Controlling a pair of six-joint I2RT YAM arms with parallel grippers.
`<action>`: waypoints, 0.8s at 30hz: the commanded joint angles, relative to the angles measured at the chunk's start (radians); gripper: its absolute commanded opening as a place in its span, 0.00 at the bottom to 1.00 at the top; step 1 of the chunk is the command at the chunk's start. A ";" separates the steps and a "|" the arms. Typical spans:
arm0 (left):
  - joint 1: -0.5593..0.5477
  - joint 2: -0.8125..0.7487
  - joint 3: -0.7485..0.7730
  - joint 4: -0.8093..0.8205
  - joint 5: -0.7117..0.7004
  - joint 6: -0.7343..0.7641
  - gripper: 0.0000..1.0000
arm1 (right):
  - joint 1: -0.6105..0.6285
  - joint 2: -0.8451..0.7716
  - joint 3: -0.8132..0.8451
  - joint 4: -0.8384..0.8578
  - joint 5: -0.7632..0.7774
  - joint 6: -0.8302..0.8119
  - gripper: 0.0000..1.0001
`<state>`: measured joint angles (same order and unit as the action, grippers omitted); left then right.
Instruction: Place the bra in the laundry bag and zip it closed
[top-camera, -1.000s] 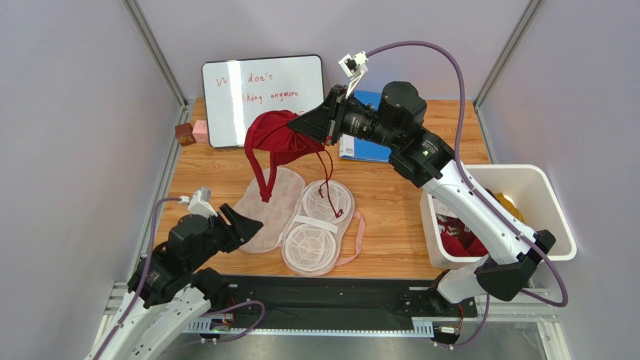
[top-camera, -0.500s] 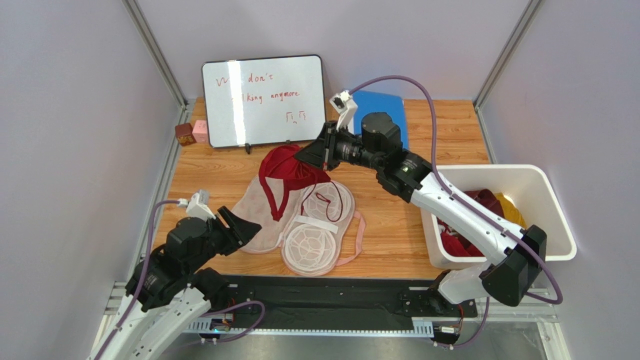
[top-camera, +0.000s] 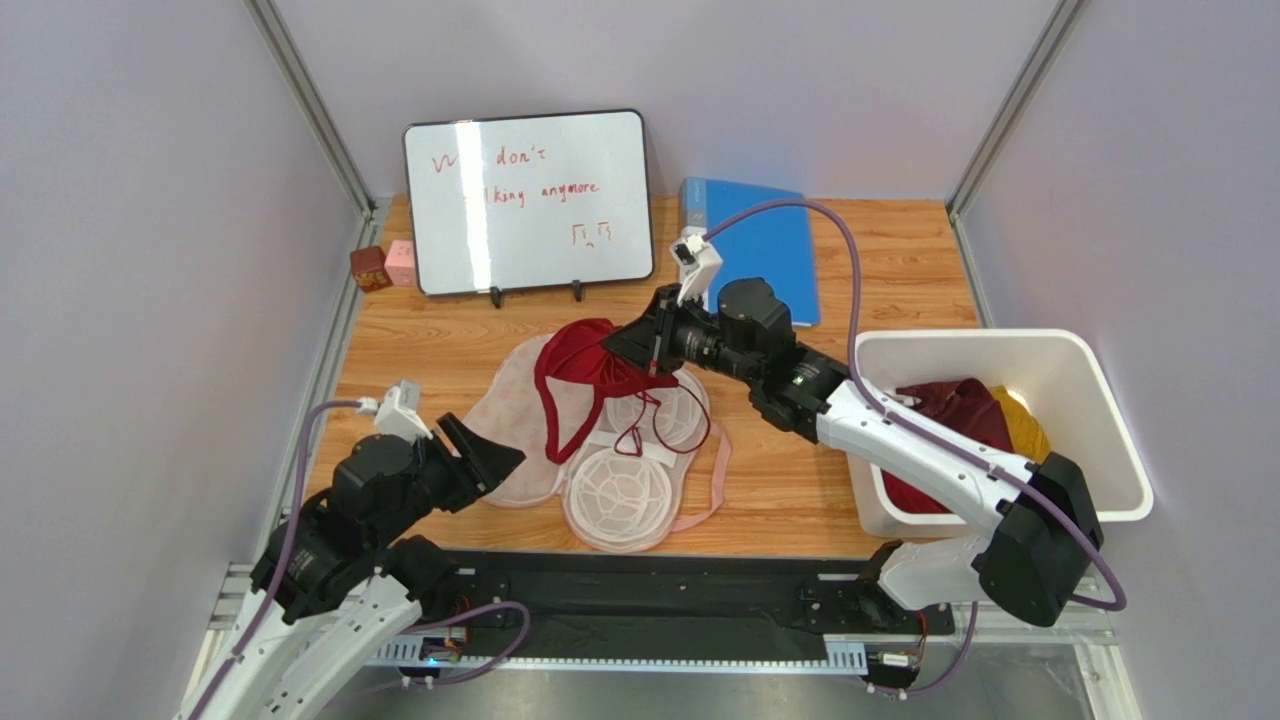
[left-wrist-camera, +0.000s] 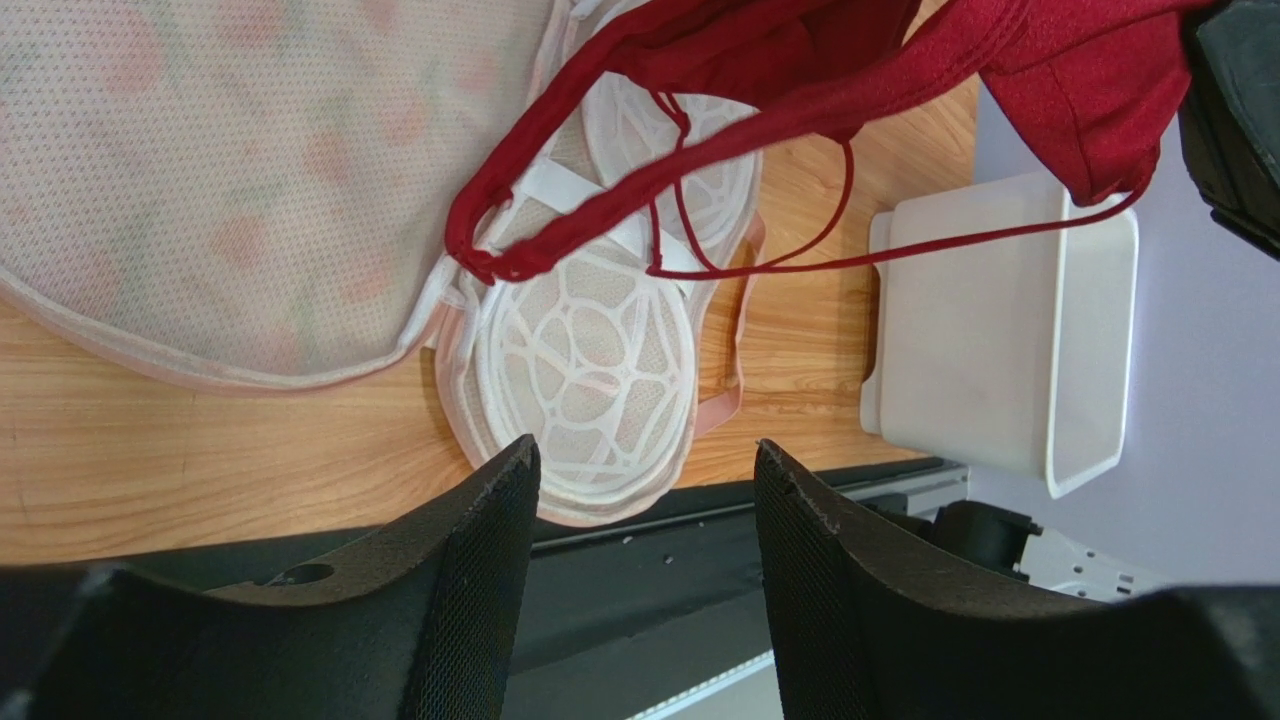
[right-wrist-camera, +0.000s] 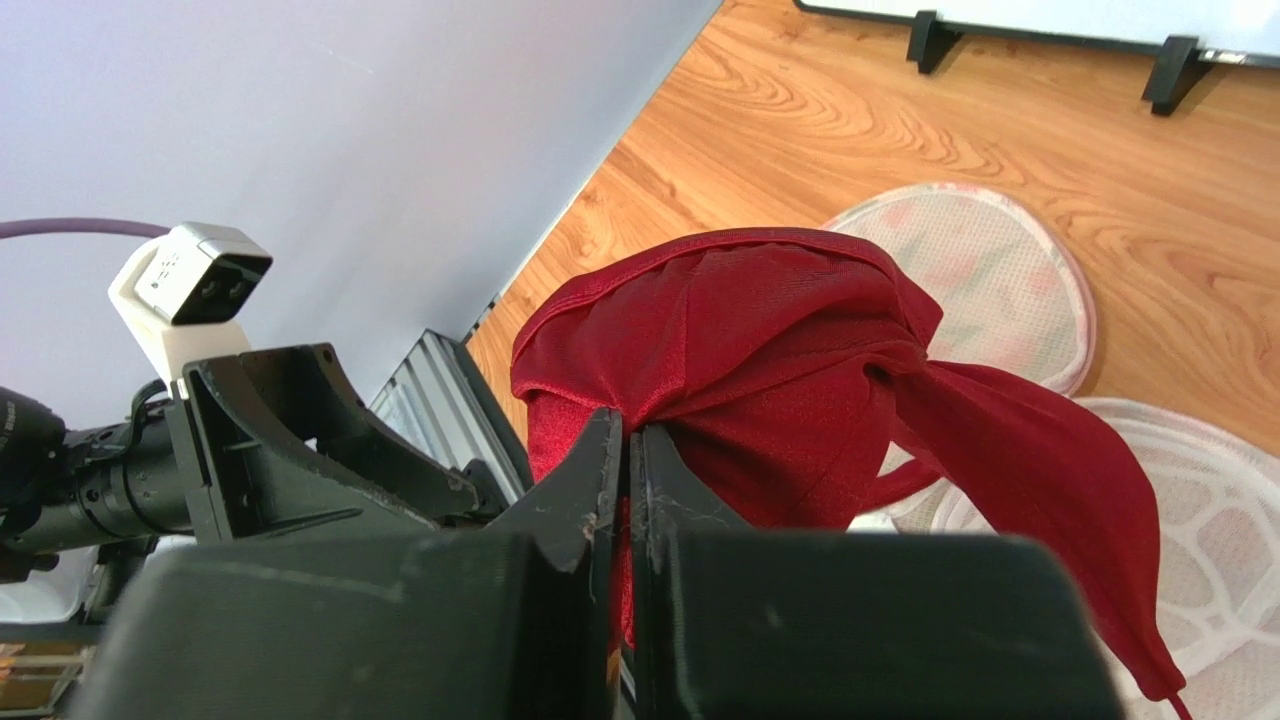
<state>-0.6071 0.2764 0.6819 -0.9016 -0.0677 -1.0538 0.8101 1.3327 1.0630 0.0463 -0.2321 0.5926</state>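
right pincer (top-camera: 631, 348) lowered, pinching bra (top-camera: 579, 360), perhaps touching laundry bag (top-camera: 519, 435) | left pincer (left-wrist-camera: 643, 455) spread

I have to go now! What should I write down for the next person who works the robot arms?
Right gripper: shut on the bra, holding it low over the open laundry bag, with the straps dangling onto it.
Left gripper: open and holding nothing, by the bag's near left edge.
Done: the bra is lifted and sits over the bag, which lies unzipped on the table.
Left: lower the bra in, let go, tuck in the straps, fold the bag shut and zip it.
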 joint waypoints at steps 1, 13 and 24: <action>0.001 -0.014 0.024 -0.008 0.008 -0.008 0.61 | -0.011 0.011 0.043 0.107 0.027 -0.045 0.00; 0.001 -0.026 0.022 -0.013 0.014 -0.011 0.62 | 0.029 0.071 -0.092 0.226 -0.070 -0.045 0.00; 0.001 -0.055 0.015 -0.010 0.003 -0.035 0.61 | 0.037 0.243 0.112 0.290 -0.124 -0.005 0.00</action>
<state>-0.6071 0.2462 0.6819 -0.9123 -0.0605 -1.0740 0.8440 1.5215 1.0443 0.2001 -0.3157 0.5663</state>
